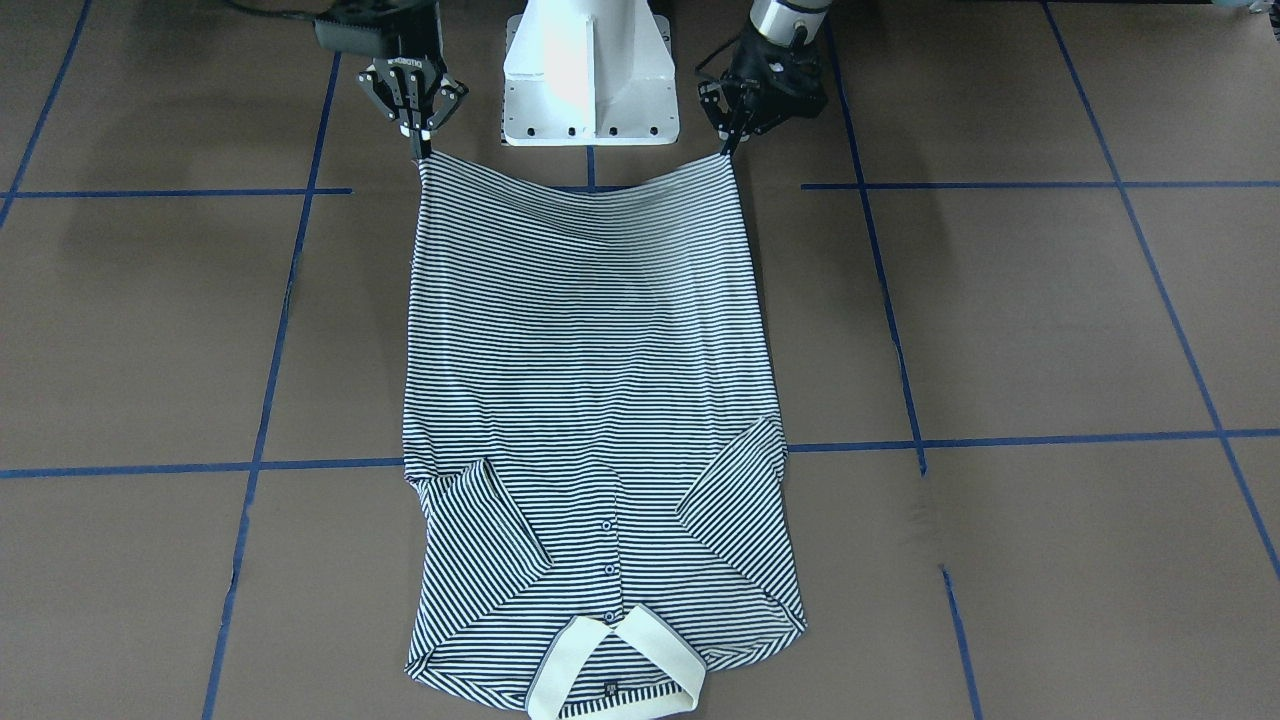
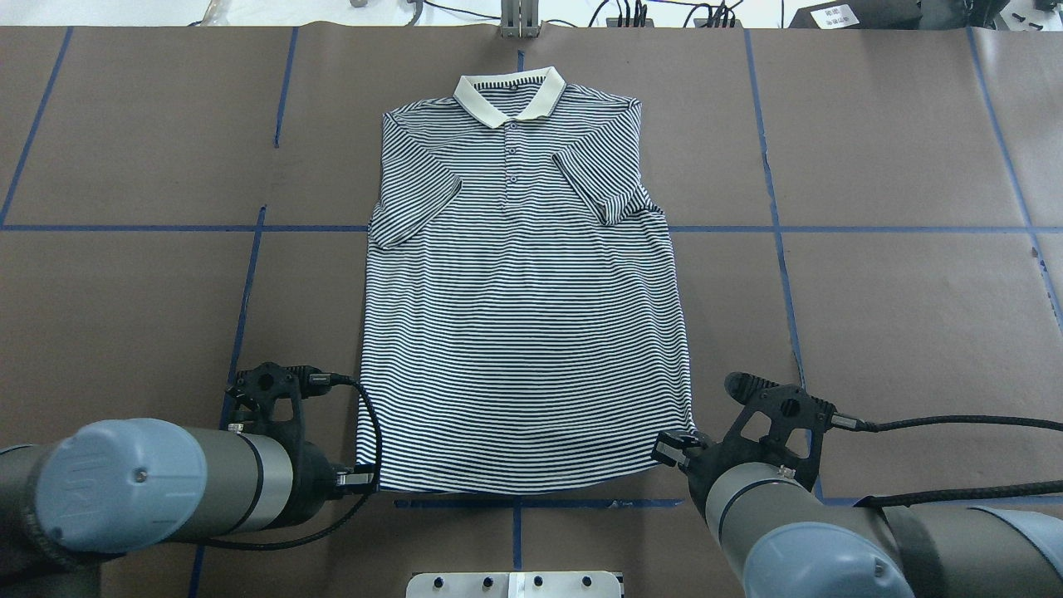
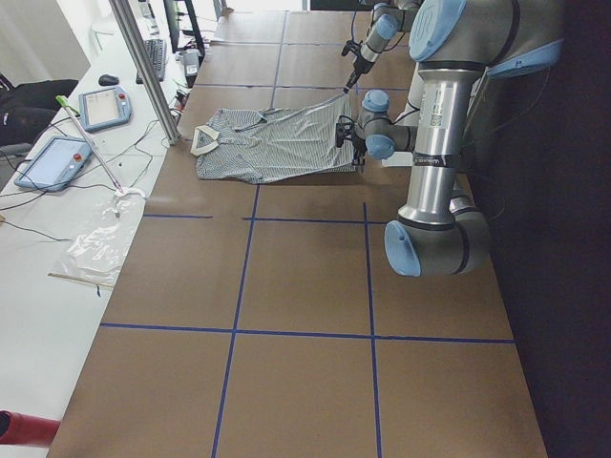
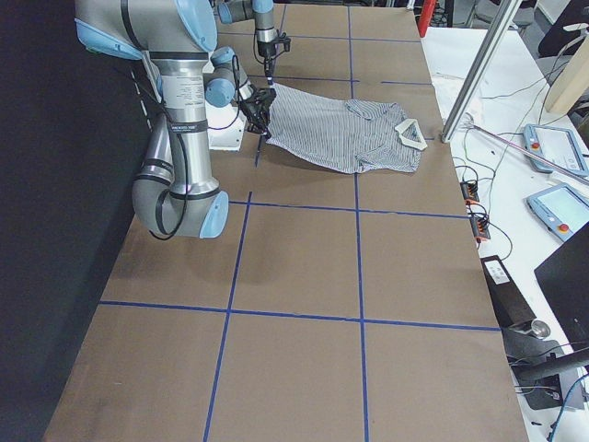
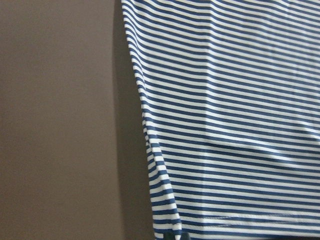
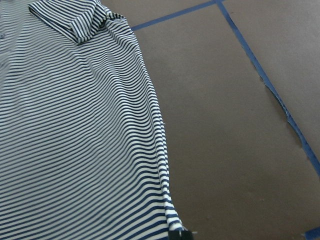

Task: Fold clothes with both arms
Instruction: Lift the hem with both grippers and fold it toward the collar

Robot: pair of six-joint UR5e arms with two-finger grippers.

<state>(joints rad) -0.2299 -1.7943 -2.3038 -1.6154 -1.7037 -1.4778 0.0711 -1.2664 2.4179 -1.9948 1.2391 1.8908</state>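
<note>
Striped polo (image 3: 272, 143) on brown table (image 3: 305, 277), collar twd white desk (image 3: 38, 315).

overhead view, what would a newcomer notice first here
A navy-and-white striped polo shirt lies front up in the middle, cream collar at the far end. The black fingers of the left gripper and right gripper each pinch a hem corner nearest the robot.

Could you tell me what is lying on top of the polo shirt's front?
Both sleeves lie folded inward on the polo shirt, flanking the buttons. The fabric beneath them is hidden.
</note>
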